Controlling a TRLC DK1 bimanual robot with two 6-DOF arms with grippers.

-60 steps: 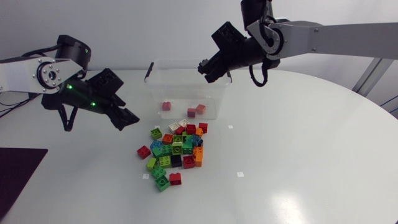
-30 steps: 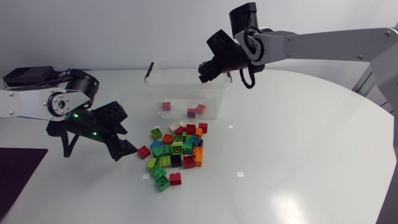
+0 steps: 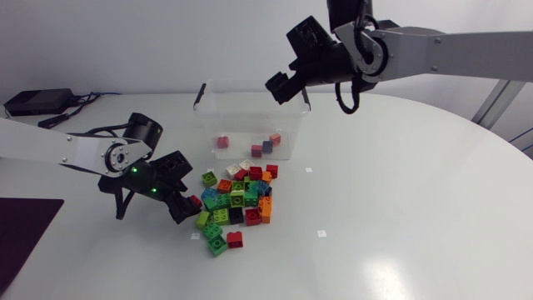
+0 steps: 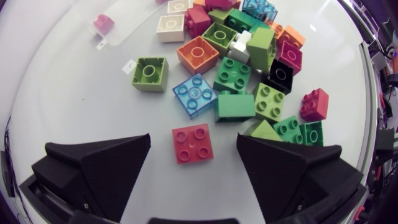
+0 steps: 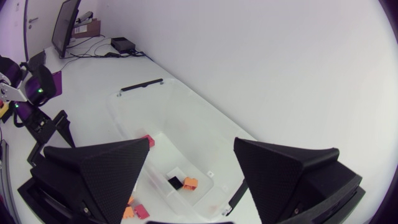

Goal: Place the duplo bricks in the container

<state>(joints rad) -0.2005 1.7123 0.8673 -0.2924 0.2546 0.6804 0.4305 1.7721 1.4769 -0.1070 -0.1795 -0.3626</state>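
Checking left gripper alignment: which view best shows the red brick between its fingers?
The left wrist view: the red brick lies studs up, unobstructed, between the open fingers of the left gripper. The head view shows only a red sliver beside that gripper. The right wrist view does not show it.

The round white table [image 3: 400,208] carries a clear container [image 3: 241,112] toward its far side. Just in front of it lies a loose heap of duplo bricks [image 3: 237,200] in green, red, blue, orange, black and white, many of them touching. A red brick [image 4: 193,143] lies studs up at the heap's edge, just apart from a blue brick [image 4: 194,94]. A light green brick [image 4: 150,73] lies alone beside the heap. Small white tags [image 3: 321,233] dot the surface nearby. A dark sheet [image 3: 25,225] seems to lie at the table's left edge.
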